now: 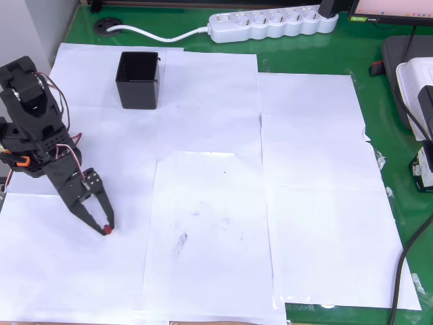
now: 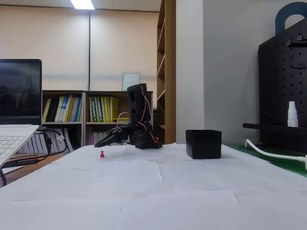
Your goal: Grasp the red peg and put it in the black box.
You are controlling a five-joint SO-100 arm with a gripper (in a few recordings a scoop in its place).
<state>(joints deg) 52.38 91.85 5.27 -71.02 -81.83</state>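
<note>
Reaching low over the white paper, the gripper [image 1: 103,223] hangs with jaws nearly together and holding nothing, tips just above the red peg [image 2: 102,154]; a clean grasp means opening, descending squarely, well apart from the black box [image 1: 139,79].

Beige wall [image 2: 57,43], bookshelves [image 2: 96,110], ceiling light [image 2: 82,4]

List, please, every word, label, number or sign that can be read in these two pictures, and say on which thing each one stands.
No text can be read in either view.
Book spines on the shelves: lettering too small and blurred.
Framed certificate on top of the bookcase: print too small.
White bottle by the pegboard: no legible label.
Monitor at the table's edge: contents illegible.
Power strip, black box, red peg, paper sheets: no marking seen.
</note>
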